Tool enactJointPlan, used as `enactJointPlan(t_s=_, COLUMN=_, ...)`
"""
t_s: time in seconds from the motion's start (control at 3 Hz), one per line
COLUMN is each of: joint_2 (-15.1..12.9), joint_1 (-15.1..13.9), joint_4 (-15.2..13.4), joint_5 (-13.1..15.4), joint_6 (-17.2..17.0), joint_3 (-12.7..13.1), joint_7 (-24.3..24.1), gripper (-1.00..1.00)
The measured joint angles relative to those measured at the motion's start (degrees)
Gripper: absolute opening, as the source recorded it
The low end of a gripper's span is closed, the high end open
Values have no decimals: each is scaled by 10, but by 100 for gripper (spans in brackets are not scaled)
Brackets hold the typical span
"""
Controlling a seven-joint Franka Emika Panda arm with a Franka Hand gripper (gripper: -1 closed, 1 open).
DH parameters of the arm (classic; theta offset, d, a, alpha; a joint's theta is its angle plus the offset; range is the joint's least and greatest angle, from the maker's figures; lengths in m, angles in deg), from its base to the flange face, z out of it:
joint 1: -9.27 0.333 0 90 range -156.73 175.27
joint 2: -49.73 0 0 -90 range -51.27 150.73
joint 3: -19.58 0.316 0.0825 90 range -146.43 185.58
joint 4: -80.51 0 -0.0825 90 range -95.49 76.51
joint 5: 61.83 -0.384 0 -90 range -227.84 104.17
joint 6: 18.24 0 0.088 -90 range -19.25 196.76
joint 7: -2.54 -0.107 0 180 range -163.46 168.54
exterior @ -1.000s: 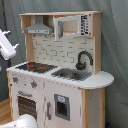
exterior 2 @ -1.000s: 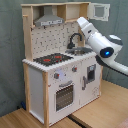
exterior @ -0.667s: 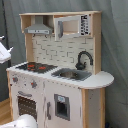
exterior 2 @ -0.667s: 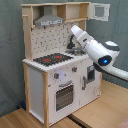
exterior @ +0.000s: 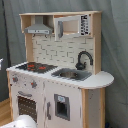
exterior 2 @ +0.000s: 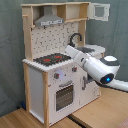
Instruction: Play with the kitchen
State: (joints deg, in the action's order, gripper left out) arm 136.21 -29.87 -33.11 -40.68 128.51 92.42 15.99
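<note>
My arm (exterior 2: pixel 97 67) has swung down and in over the last second: in the second exterior view it now reaches across the front of the kitchen (exterior 2: pixel 55 75), tip near the counter edge between hob (exterior 2: pixel 51 59) and sink (exterior 2: pixel 92 49). Before, it sat higher, up by the backsplash. In the first exterior view the arm has dropped out of the first exterior view's left edge; only a pale blur shows at the bottom.

Kitchen stands upright on the wooden tabletop (exterior 2: pixel 30 119), against a grey curtain (exterior: pixel 117 45). Upper cabinet door (exterior 2: pixel 99 11) is swung open. Oven door (exterior 2: pixel 64 95) shut, faucet (exterior: pixel 84 58) over the sink.

Gripper not clearly seen, so I cannot tell how the fingers stand.

My read: approach phase, heading for the knobs (exterior 2: pixel 58 76) or hob; nothing on the kitchen has been moved yet.
</note>
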Motion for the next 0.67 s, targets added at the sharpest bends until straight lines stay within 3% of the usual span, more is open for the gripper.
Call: enactJointPlan(t_s=0.67, joint_2=-8, joint_1=70, joint_4=-23, joint_5=0, joint_6=-69, joint_3=54, joint_7=39, gripper=100)
